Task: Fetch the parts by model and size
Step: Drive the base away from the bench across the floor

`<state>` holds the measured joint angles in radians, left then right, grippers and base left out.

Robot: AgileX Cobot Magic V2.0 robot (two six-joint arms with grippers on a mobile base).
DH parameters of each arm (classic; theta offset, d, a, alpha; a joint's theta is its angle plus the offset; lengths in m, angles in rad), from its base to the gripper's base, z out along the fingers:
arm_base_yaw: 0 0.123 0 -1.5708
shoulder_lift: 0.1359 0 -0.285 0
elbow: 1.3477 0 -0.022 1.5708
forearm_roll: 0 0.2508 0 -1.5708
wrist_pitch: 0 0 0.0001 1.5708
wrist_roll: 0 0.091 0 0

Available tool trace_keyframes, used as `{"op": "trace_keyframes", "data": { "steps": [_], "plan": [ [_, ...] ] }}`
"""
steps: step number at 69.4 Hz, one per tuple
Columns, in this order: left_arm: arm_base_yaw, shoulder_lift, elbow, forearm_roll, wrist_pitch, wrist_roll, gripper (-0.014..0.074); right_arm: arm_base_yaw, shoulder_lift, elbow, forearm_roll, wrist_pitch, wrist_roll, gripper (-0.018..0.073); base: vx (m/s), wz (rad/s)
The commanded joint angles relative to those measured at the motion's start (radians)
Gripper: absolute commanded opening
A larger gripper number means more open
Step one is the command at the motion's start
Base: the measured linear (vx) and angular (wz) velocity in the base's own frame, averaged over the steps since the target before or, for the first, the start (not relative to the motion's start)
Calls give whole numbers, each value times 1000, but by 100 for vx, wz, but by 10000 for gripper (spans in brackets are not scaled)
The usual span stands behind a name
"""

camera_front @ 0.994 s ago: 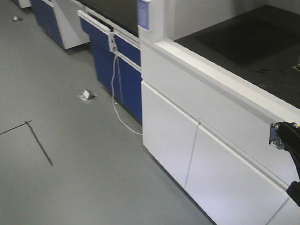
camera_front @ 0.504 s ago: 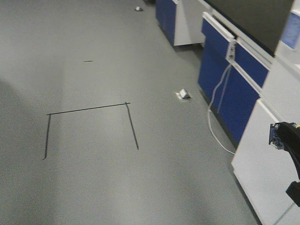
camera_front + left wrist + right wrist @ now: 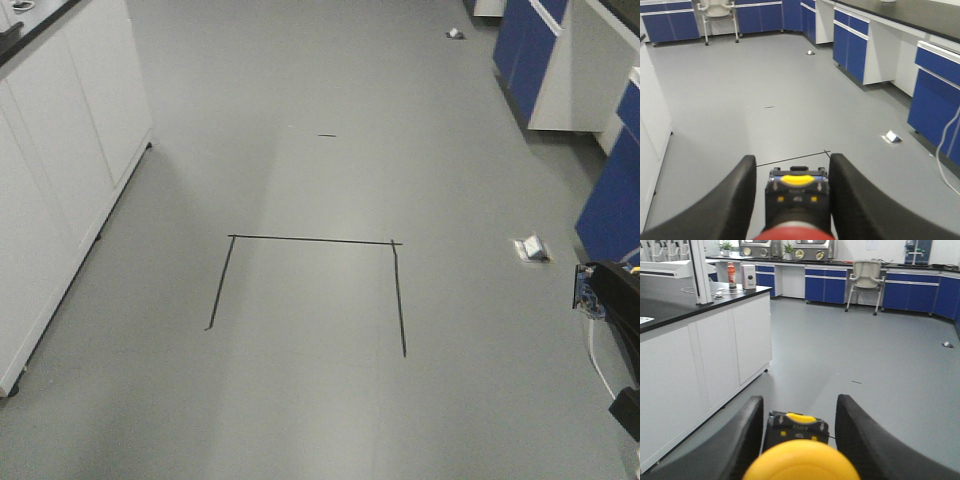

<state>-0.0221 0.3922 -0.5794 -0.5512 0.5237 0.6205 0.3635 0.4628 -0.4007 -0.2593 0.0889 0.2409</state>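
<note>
Over to the left wrist camera, and the left gripper (image 3: 792, 161) has its two black fingers (image 3: 740, 200) pinching the red-capped switch (image 3: 796, 200). The red cap sits right up against the lens at the bottom edge, and the black body runs away from it and fills the gap between the jaws, with a touch of yellow at its far end. The part rides in the air above the grey floor (image 3: 740, 90), where a black tape line (image 3: 790, 159) shows just past the fingertips. Blue cabinets (image 3: 852, 50) run along the right with a small floor box (image 3: 891, 137) near them, and a chair (image 3: 717, 10) stands at the back. On the right wrist camera it's the same story: the right gripper (image 3: 799, 399) is clamped on the yellow-capped switch (image 3: 799, 455). The big yellow cap fills the bottom of the view, the black body is held between the two fingers (image 3: 860, 440), and it too is up off the floor. A white bench (image 3: 715, 335) with a black top stands to the left, with an orange bottle (image 3: 731, 274) on it. From the front, three tape lines mark out a tape outline (image 3: 310, 240) on the open floor, open on the near side. A white cabinet (image 3: 60, 150) stands at the left and a floor socket (image 3: 532, 248) lies off to the right. A dark piece of the robot (image 3: 610, 300) juts in at the right edge; which part it is, I cannot tell.
</note>
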Motion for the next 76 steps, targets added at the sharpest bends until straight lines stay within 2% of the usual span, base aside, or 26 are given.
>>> {"op": "trace_keyframes", "data": {
  "steps": [1, 20, 76],
  "plan": [
    [-6, 6, -27, -32, -67, 3, -7, -5, 4, -28, -9, -75, -3, -2, 25, 29],
    [-6, 6, -27, -32, -67, 3, -7, -5, 4, -28, -9, -75, -3, -2, 32, 13],
    [-6, 6, -27, -32, -67, 3, -7, -5, 4, -28, -9, -76, -3, -2, 48, -8]
  ]
}}
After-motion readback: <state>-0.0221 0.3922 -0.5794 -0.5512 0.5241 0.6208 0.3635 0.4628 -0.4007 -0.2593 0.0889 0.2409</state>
